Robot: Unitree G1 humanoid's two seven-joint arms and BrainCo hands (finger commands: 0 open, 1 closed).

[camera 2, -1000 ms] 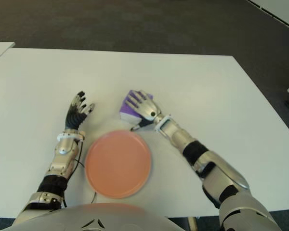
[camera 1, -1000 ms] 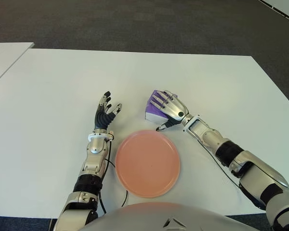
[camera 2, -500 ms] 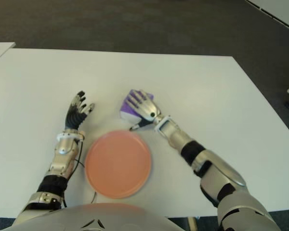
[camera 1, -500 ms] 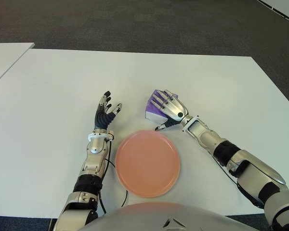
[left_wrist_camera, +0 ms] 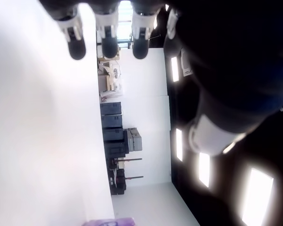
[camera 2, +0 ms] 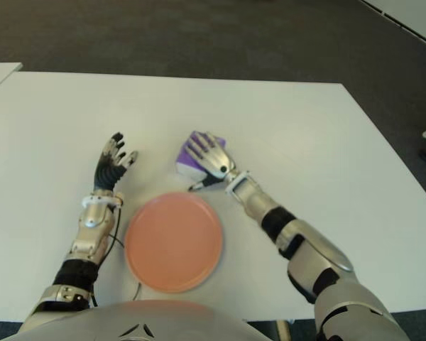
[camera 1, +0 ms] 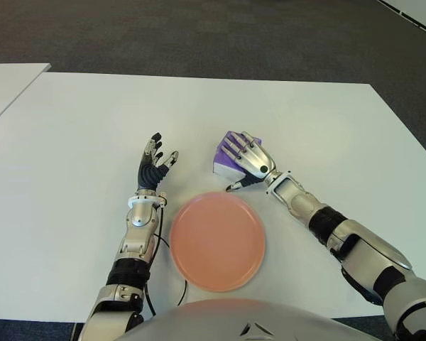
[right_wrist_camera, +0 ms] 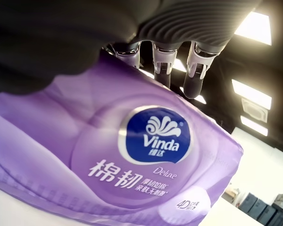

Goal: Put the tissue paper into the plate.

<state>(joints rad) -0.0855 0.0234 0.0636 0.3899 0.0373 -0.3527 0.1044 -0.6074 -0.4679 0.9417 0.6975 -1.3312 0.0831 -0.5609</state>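
Observation:
The tissue paper is a purple Vinda pack (camera 1: 223, 160) lying on the white table (camera 1: 92, 128), just beyond the far right rim of the salmon plate (camera 1: 217, 240). My right hand (camera 1: 247, 160) lies over the pack from the right. Its fingers (right_wrist_camera: 162, 61) stretch straight across the pack's top (right_wrist_camera: 132, 155), not curled round it. The thumb points down at the plate's rim. The plate holds nothing. My left hand (camera 1: 155, 163) shows to the left of the plate with its fingers (left_wrist_camera: 108, 44) spread and nothing in it.
A second white table (camera 1: 7, 78) stands at the far left across a narrow gap. Dark carpet (camera 1: 199, 35) lies beyond the table's far edge. A black cable (camera 1: 156, 284) runs beside my left forearm near the front edge.
My right hand has crept slightly farther over the pack and its forearm has shifted a little. The pack, the plate and my left hand stay about where they were.

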